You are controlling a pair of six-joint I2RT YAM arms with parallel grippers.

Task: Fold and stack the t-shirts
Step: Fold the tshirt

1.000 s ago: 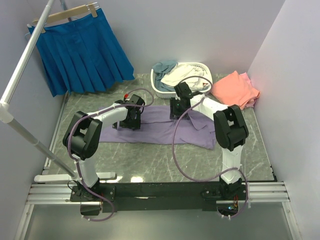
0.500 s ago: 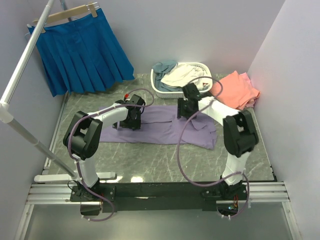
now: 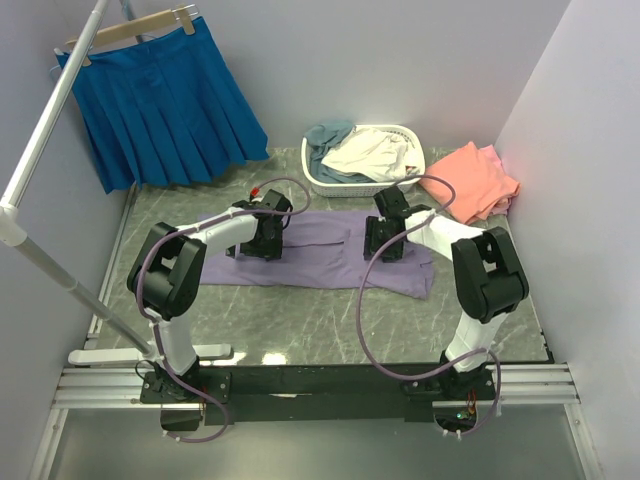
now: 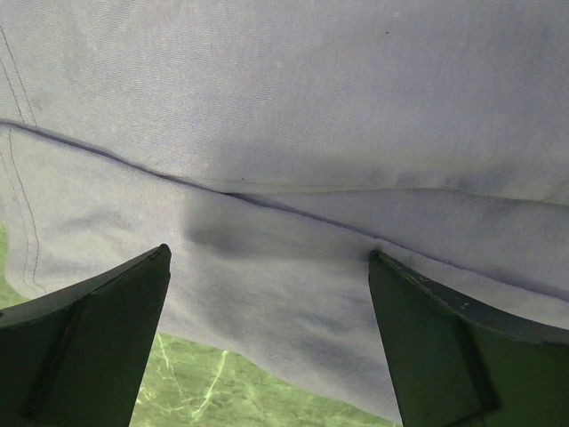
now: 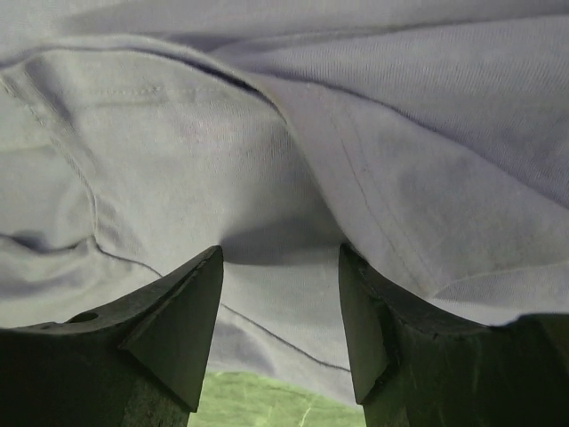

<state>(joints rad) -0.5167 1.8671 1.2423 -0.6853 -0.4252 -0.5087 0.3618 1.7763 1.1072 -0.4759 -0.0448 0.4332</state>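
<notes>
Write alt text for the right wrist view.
The right gripper hangs open, its two dark fingers close above the lavender t-shirt, whose overlapping folds and stitched seams fill the view. A sliver of green marble table shows between the fingers at the bottom.

Left tool [image 4: 268, 258], right tool [image 5: 280, 253]: jaws apart.

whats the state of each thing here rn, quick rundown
lavender t-shirt, partly folded into a long strip, creased
left pincer, open, low over the lavender t-shirt
right pincer, open, low over it too
coral-pink t-shirts, piled at the far right
basket, holding a crumpled cream tee and grey-blue tee
blue skirt, hanging up
</notes>
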